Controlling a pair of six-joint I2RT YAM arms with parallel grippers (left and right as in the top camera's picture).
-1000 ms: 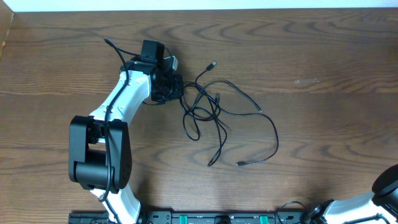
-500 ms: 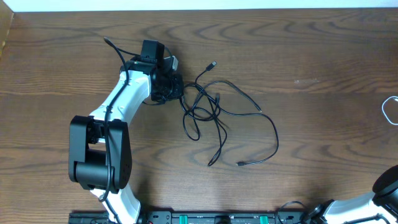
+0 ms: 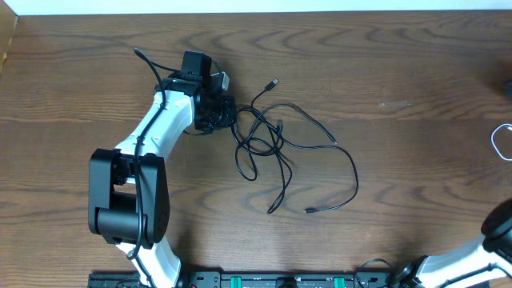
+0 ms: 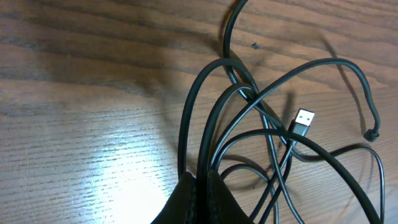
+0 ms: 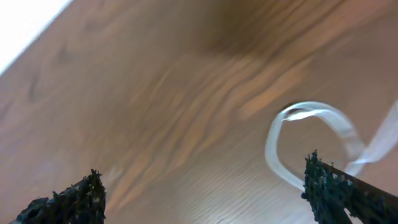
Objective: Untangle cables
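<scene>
**Two sets of fingers, one knot: left pinned on a black strand, right spread over the white loop**

Starting at the left fingers [image 4: 186, 202], we see them pressed together with one strand of the thin, flexible black cables [image 4: 249, 118] running straight into the pinch. We read this as an anchor, holding one side of the bundle down so that a pull from elsewhere would draw strands out rather than drag the whole heap. Just beyond the fingertips the strands arch up and cross one another. A small silver-tipped USB plug [image 4: 303, 121] sticks up off the wood among them.

The right fingers [image 5: 339, 186] stand wide apart with nothing between them. A thin white cable [image 5: 323, 112] lies in a loop on the counter near one fingertip; we cannot tell whether they touch.

From above, the white-shelled left arm [image 3: 156, 128] reaches to the left end of the black tangle [image 3: 264, 140]. From there the tangle spreads to the right across the middle of the dark brown wood-grain counter [image 3: 400, 64] in overlapping loops. The white loop [image 3: 494, 142] sits at the far right edge, well apart from it.

In our judgement the white cable is already free, while the black ones are not yet separated. The crossings nearest the left pinch look tightest.
</scene>
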